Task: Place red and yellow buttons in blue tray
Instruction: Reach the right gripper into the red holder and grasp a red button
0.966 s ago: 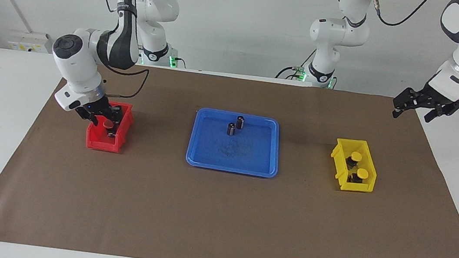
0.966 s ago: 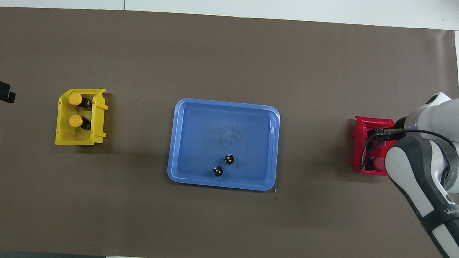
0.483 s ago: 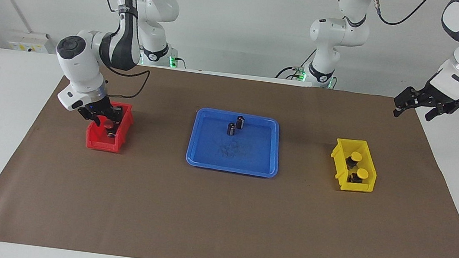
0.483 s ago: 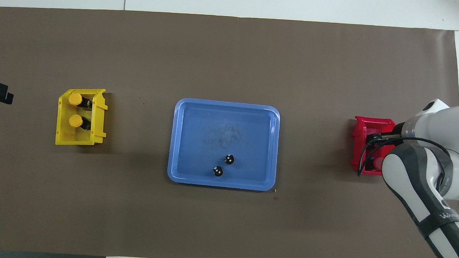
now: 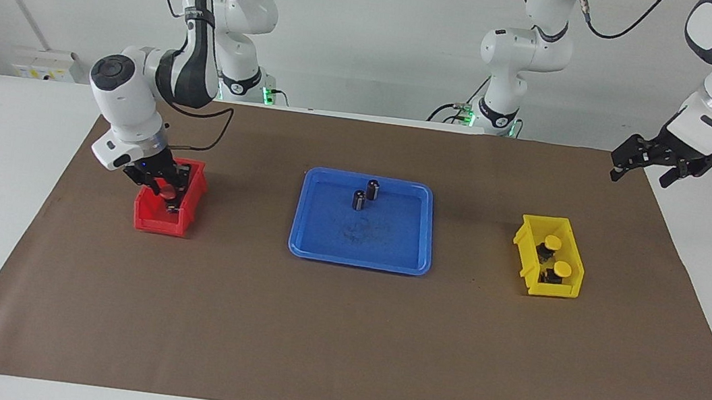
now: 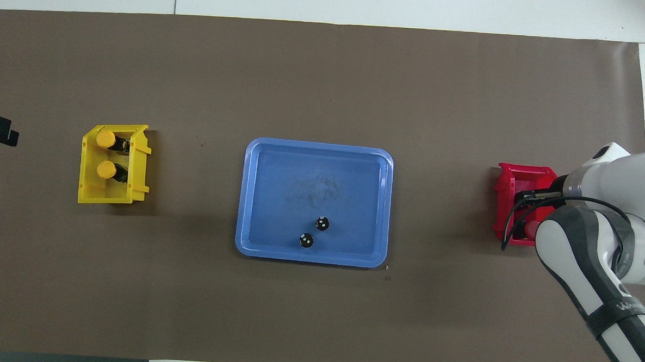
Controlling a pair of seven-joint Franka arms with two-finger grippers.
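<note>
Right gripper [image 5: 165, 189] is closing on a red button [image 5: 167, 191] over the red bin [image 5: 153, 221], well apart from the blue tray [image 5: 309, 249]; a loose pinch risks dropping it. Left gripper [image 5: 647, 162] is waiting, fingers unclear.

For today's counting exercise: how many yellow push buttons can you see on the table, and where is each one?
2. Both sit in the yellow bin at the left arm's end of the table: one yellow button farther from the robots, the other beside it, nearer. None appears hidden.
</note>
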